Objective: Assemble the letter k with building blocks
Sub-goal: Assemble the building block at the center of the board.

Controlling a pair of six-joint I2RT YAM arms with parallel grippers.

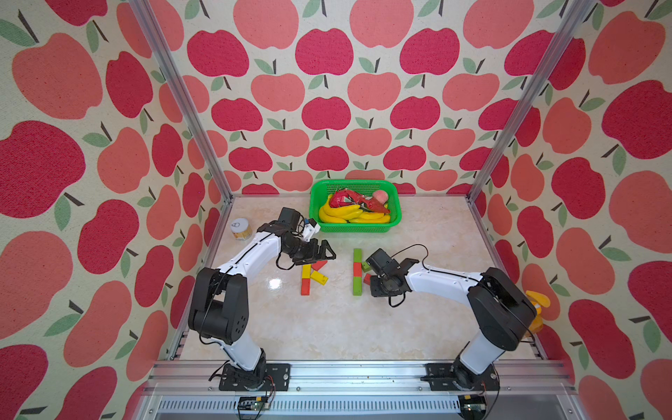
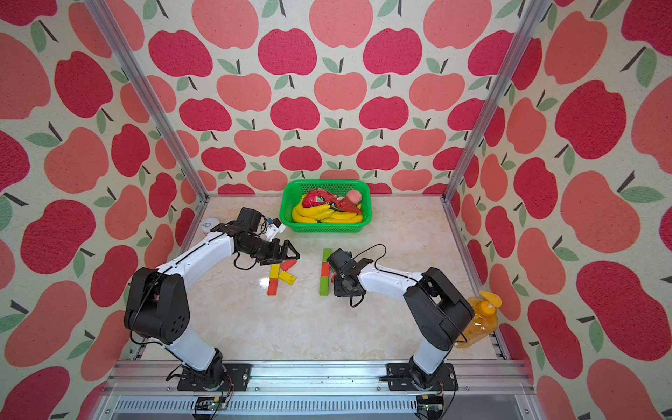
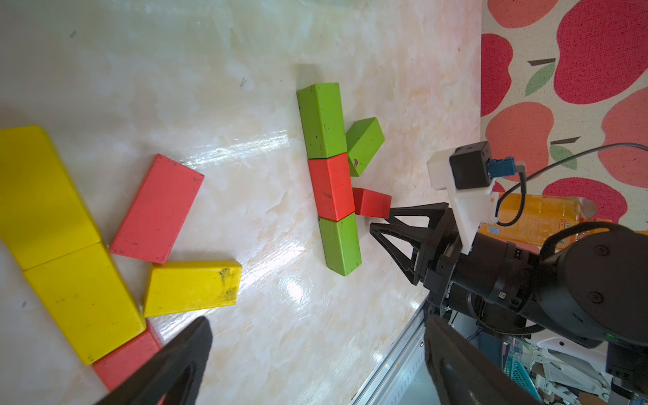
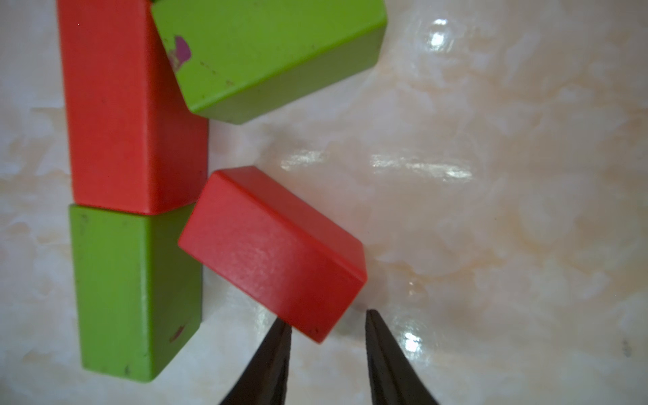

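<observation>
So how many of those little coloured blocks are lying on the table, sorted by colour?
Red blocks: 4
Yellow blocks: 3
Green blocks: 3
Total: 10

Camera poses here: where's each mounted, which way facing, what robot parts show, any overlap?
Top views: stereo pair, high behind the arms, facing down toward the back wall; table, left arm and right arm whole.
Left wrist: faces across the table; own left gripper open, right gripper opposite.
Right wrist: faces down, close; its fingertips by the slanted red block.
Shared: both wrist views show that slanted red block.
</observation>
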